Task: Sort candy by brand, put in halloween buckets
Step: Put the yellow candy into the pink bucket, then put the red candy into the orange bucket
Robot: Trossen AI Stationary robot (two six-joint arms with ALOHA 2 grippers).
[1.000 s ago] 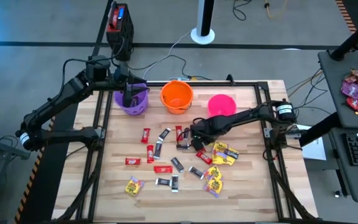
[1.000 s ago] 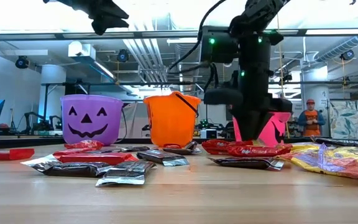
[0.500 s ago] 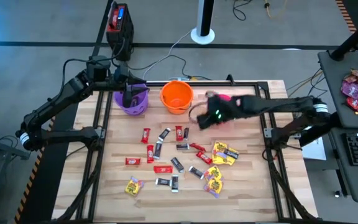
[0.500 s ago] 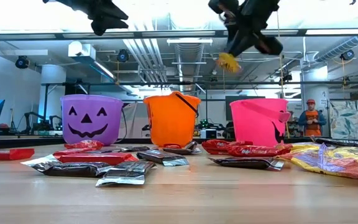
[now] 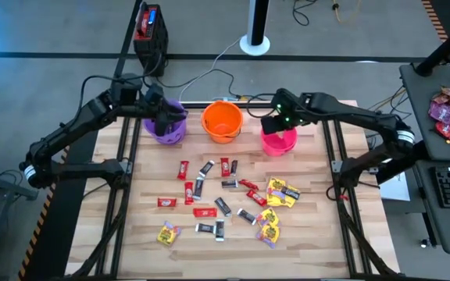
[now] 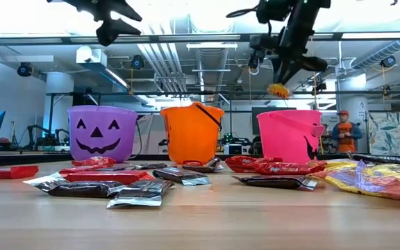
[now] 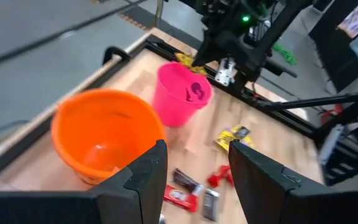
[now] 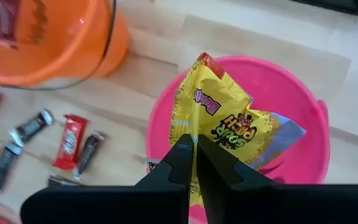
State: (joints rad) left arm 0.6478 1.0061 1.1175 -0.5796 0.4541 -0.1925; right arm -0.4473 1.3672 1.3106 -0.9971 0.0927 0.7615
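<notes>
My right end effector [image 8: 194,163] hangs over the pink bucket [image 8: 303,106], pinched closed on a yellow candy packet [image 8: 225,112]. If I release off-centre, I judge the crinkly packet could catch the rim and slide onto the counter [image 5: 131,226]. My left end effector [image 7: 191,158] waits open above the purple bucket [image 5: 165,125]. The orange bucket [image 8: 48,43] holds red wrappers. Other bars and packets lie scattered on the counter.

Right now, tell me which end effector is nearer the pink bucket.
Right. The right end effector hangs directly above the pink bucket, shut on a yellow packet. The left end effector hovers over the purple bucket, with the orange bucket between.
</notes>
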